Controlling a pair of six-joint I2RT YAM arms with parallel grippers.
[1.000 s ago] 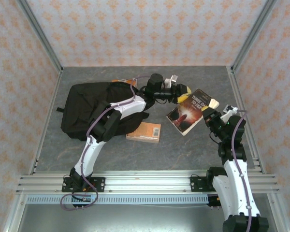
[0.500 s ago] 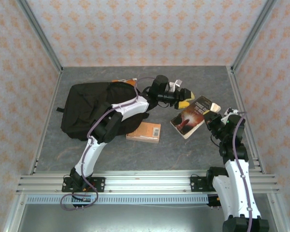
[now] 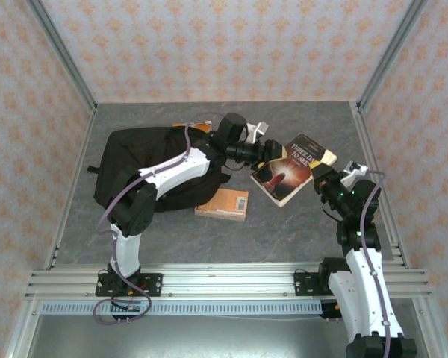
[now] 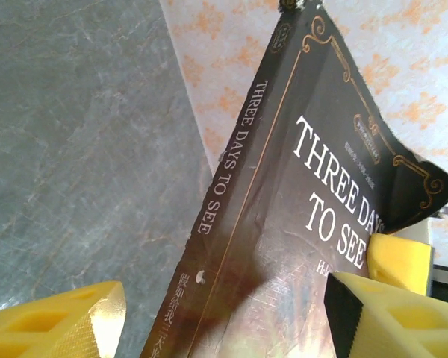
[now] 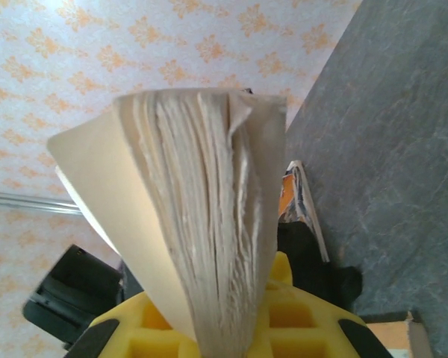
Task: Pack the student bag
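Clamped by the right gripper (image 3: 319,174), the Three Days to See paperback (image 3: 287,168) is now shifted between the left gripper's (image 3: 271,154) spread jaws; a handover toward the student bag (image 3: 123,159) appears prepared.

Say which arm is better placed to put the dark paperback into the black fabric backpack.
Left, likely: left gripper straddles the dark paperback beside the black fabric backpack; right gripper holds its far edge.

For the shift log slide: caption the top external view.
The right hand grips the Three Days to See book; the open left hand straddles its other end, beside the student bag.
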